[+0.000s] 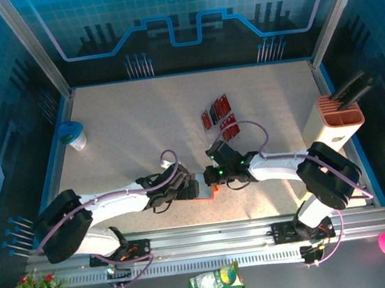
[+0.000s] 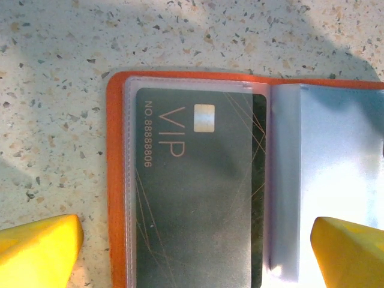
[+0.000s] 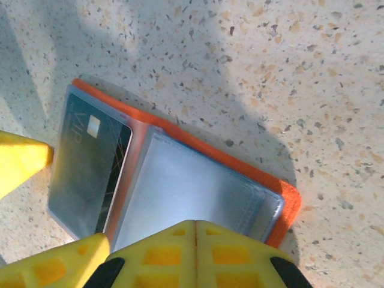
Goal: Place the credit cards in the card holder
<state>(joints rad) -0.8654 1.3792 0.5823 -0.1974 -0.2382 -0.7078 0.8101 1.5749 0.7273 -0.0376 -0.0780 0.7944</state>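
Card holder: the small orange-red wallet-like card holder (image 1: 211,191) lies opened flat on the pale speckled bench (image 1: 127,124), near its front edge and between the two arms. We judge it is spread open so that its plastic pockets face up for loading.

Filled pocket: a black plastic credit card with "VIP" lettering and a chip (image 2: 198,192) sits inside the clear sleeve of the left leaf (image 2: 129,180), fully within the orange rim.

Empty pockets: the stack of pale blue-grey sleeves (image 3: 192,192) on the right leaf shows no card that we can make out.

Loose credit cards: several thin red and black credit cards (image 1: 219,117) lie in a cluster farther back on the bench, well apart from the card holder; these are left to do.

Left pincer: the left pincer (image 2: 192,252) is spread as wide as it goes, one yellow fingertip (image 2: 36,246) outside the left edge and the other over the right-hand sleeves. It holds nothing.

Right pincer: the right pincer (image 3: 195,240) has its jaws closed together over the pale sleeves, with no card between them. We judge it is pressing or nudging the sleeves to keep the holder open, though we cannot tell whether it touches them.
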